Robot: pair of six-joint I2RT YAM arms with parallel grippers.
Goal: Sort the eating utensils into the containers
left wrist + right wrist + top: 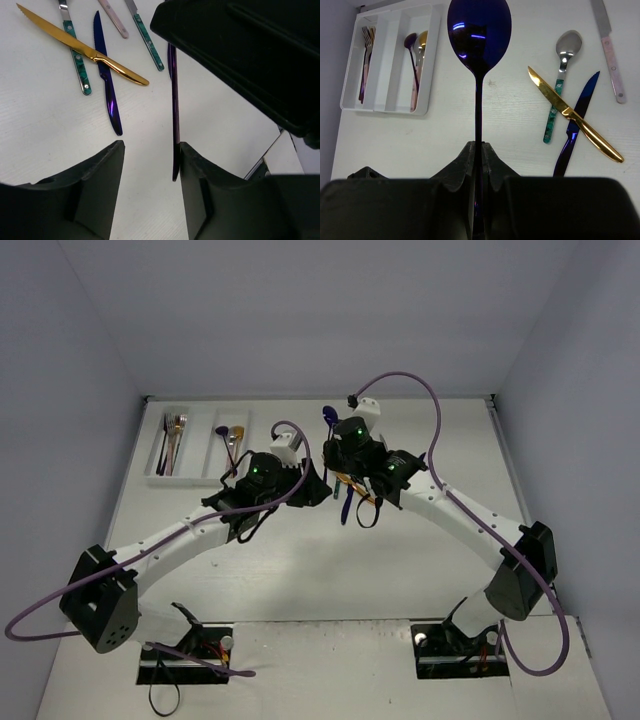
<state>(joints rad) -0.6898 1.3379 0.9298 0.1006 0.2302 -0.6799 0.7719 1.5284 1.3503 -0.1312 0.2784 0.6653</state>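
Firmly, the right gripper (477, 150) is clamped on the slim handle of a glossy dark-blue metal spoon (479, 35), its oval bowl pointing away, near the white plastic tray (382, 110). The left gripper (151, 150) stands parted, with the handle's tail between its fingers.

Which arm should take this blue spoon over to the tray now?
Left. The tray sits at the far left, nearer that arm, and the blue spoon has its handle between the open left fingers. The right fingers clamp the spoon but sit farther from the tray.
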